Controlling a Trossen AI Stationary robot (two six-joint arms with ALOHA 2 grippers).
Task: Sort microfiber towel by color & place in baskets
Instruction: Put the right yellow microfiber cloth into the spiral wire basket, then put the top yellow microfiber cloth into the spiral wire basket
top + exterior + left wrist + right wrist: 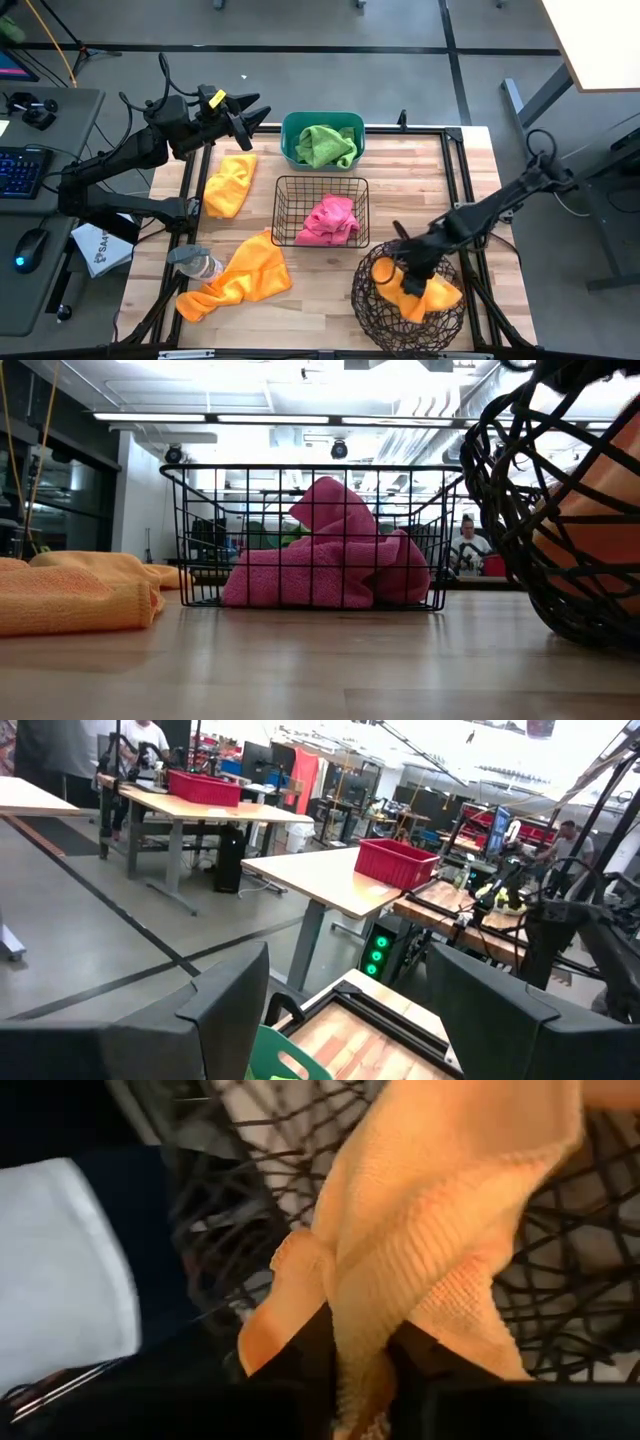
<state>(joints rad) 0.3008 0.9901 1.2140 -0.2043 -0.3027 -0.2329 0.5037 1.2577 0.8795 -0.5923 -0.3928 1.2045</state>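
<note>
Right gripper (pixel 405 268): inside round basket (pixel 372 310) at near right, fingers (pixel 300 1360) clenched on orange towel (pixel 440 1230) draped within. Left gripper (pixel 256 112): raised at far left, fingers spread, holding nothing. Wire basket (pixel 283 190), centre: pink towel (pixel 331 220). Teal tub (pixel 291 130), far: green towel (pixel 327 144). Two orange towels (pixel 240 275) loose, left.

Right hand (pixel 411 268) lowered, fingers pinched closed; left hand (pixel 250 115) raised, fingers apart.

The white packet (pixel 100 247) by the table's left edge shows letters "SA".
</note>
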